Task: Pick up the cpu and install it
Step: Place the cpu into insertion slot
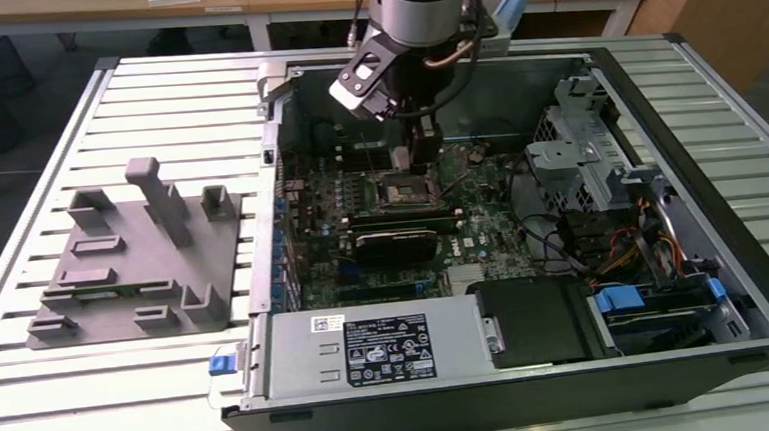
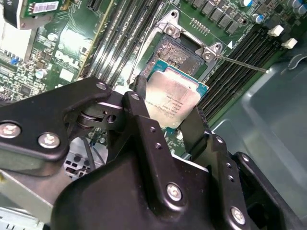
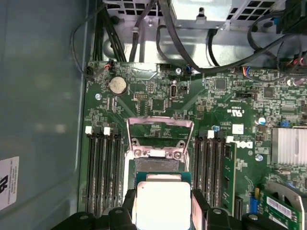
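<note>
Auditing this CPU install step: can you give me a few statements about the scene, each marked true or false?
1. The gripper is shut on the cpu. True.
2. The cpu lies seated in the socket. False: the gripper holds it, and the socket's contacts are uncovered.
3. The socket's metal frame is folded shut. False: it stands open.
4. The grey tray sits outside the computer case, on the exterior view's left. True.

Open computer case [image 1: 504, 414] on slatted table [image 1: 48, 396]. Arm [image 1: 419, 8] at 12 o'clock, gripper [image 1: 424, 158] low inside case, just above green board [image 1: 479, 192]. Grey tray [image 1: 121, 277] with upright blocks at 9 o'clock, beside case.
</note>
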